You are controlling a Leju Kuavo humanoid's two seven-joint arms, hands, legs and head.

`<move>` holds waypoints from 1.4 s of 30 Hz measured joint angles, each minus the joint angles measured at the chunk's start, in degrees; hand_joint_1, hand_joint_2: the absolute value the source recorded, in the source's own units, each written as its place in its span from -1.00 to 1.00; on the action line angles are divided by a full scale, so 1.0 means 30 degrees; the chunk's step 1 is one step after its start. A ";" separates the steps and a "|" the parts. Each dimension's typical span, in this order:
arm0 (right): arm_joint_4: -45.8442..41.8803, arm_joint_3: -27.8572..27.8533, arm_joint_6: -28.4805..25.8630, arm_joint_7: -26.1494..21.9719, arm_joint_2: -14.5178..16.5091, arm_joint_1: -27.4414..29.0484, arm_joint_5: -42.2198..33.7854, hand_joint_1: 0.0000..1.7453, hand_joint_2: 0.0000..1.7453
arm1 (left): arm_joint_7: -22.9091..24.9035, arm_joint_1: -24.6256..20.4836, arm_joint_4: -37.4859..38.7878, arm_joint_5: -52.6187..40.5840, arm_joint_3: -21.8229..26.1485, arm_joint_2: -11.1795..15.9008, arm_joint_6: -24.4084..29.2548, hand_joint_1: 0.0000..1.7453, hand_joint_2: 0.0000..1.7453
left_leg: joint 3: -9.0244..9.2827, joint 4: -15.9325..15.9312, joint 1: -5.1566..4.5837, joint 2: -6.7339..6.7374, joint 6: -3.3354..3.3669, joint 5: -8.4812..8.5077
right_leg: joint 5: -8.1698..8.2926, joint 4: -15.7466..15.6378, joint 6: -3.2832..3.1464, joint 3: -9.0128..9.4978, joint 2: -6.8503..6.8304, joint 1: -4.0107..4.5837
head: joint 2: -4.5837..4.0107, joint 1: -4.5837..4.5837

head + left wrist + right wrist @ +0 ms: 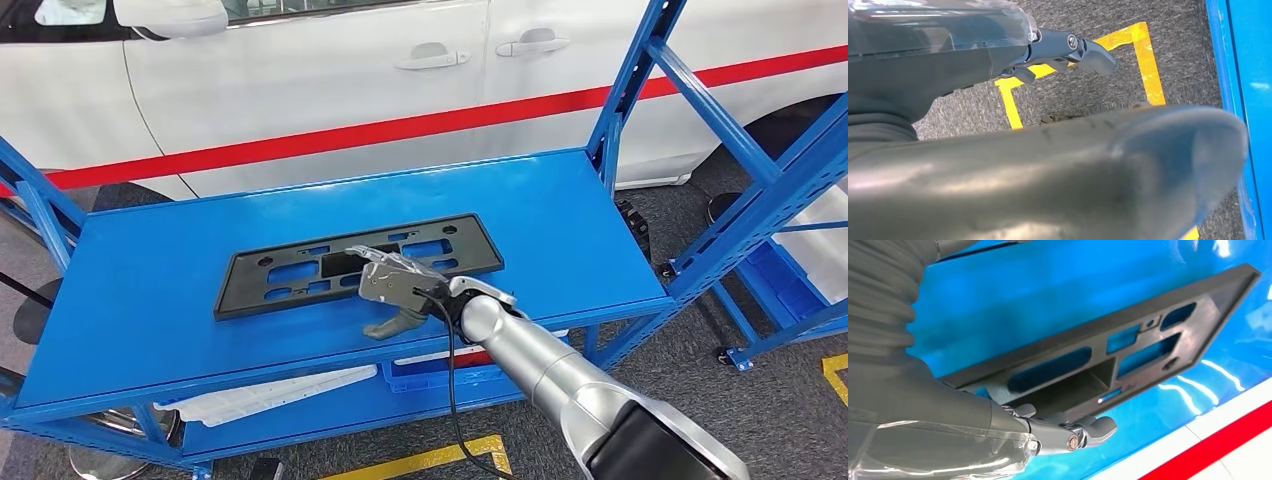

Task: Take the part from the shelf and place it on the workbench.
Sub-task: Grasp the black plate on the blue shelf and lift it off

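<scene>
White car with a red stripe fills the background, side doors facing the camera. In front of it stands a blue shelf; its top deck is a broad flat blue surface, with upright and diagonal posts at the right end. A lower deck carries a white moulded piece and a blue bin. Grey carpeted floor around the rack, with yellow tape marks.

The part, a black rectangular plastic frame with several cut-out openings, lies flat on the top deck, roughly central, long side running across the deck, slightly skewed.

Right arm, silver, reaches in from the lower right. The right hand sits over the near long edge of the part, right of its middle. In the right wrist view the fingers are extended over the frame's openings, and the thumb shows at the top edge, over the deck. Fingers look close to or touching the frame, but contact is not certain. No closed grip visible: fingers apart, nothing held.

Left hand seen in the left wrist view, above the carpet and yellow tape, just beside the blue shelf edge. Fingers loosely extended, holding nothing.
</scene>
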 joint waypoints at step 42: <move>0.0616 0.1492 -0.8046 0.1321 -0.0344 0.0735 0.8403 -1.00 1.00 | 0.0193 0.0118 0.0007 0.0293 0.0117 -0.0204 -0.0494 -1.00 -1.00 | 0.0438 0.0107 0.0055 0.0055 0.0421 -0.0416 | -0.0732 0.0322 -0.0167 0.0482 -0.0116 0.0064 | 0.0000 0.0000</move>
